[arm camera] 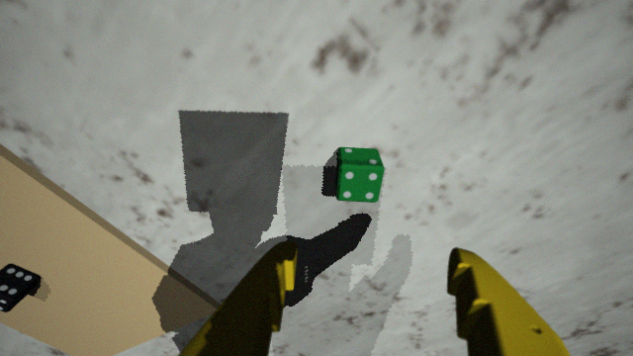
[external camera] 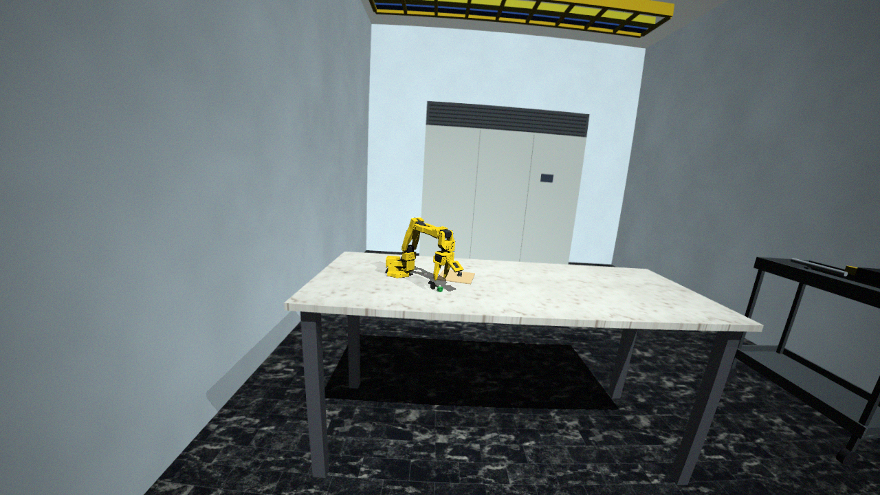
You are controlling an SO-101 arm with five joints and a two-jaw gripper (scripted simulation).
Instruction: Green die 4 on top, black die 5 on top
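The claw [arm camera: 371, 292] hangs just short of the green die [arm camera: 359, 174], jaws apart and holding nothing. The die sits off the mat [arm camera: 74, 277], so the claw should straddle it squarely, then clamp on flat faces.

One die [arm camera: 359, 174] lies off the mat [arm camera: 94, 277]; another [arm camera: 16, 287] on it.
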